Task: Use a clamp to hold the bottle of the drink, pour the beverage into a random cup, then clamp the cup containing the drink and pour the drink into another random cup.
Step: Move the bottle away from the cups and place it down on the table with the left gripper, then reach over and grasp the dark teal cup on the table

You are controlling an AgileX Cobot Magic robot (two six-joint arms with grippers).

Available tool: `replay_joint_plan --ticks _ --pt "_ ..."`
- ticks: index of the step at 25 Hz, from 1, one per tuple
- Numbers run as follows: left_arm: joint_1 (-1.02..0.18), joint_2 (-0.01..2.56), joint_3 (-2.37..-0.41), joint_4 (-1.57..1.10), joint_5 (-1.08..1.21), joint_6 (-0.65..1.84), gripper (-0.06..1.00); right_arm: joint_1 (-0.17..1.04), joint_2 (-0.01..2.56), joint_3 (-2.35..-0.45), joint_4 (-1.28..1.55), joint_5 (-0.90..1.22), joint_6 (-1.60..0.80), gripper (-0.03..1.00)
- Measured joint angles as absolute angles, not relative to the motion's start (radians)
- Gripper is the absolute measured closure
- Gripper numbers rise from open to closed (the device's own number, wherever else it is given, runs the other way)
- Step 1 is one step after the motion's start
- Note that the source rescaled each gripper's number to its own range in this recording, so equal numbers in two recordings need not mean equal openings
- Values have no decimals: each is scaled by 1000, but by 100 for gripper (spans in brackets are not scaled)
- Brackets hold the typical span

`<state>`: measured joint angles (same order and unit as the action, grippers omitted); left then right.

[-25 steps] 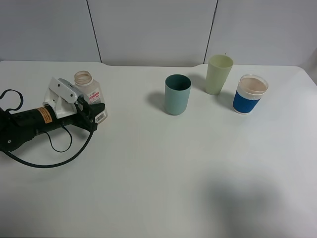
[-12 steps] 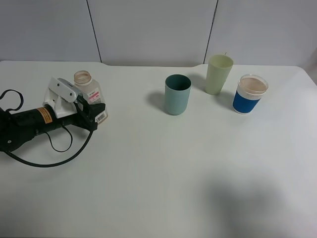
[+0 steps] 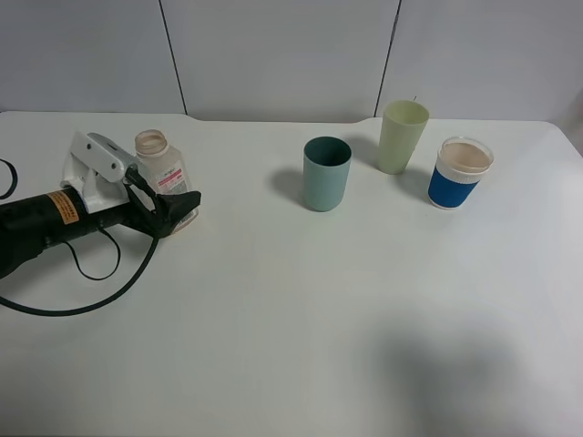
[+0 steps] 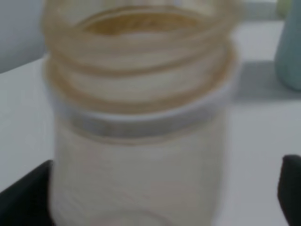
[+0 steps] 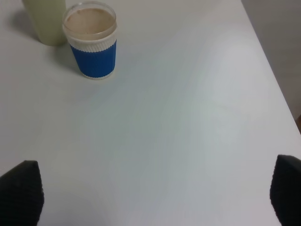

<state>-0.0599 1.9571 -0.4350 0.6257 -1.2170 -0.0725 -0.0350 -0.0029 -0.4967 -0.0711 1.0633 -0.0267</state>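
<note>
One bottle stands upright at 10 o'clock on the table. It sits between the spread fingers of the left pincer, which is released. There are three cups: the teal cup at 12 o'clock, the yellow-green cup at 1 and the blue-banded cup at 2. The right pincer is released too, gaping over bare table.

Black arm with an orange label, white wrist bracket, looping black cable, dark two-fingered tool.
</note>
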Motion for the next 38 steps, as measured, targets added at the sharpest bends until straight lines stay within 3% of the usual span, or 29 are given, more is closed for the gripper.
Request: replay_joint_plan --ticks 14,24,27,32,38 --pt "-60 1545 -69 463 -1200 -81 7 -35 -3 -497 -71 1063 -27 9" --pt "-60 1122 -20 418 -1043 -314 7 -35 -3 -497 -71 1063 -27 9" --pt "-60 997 -75 418 -890 -385 7 -35 -3 -497 -71 1063 -27 9" --pt "-60 828 -222 410 -496 -468 -4 -35 -3 -497 -71 1063 -27 9" --pt "-60 656 -369 275 -97 -418 -5 -35 -3 -497 -71 1063 -27 9"
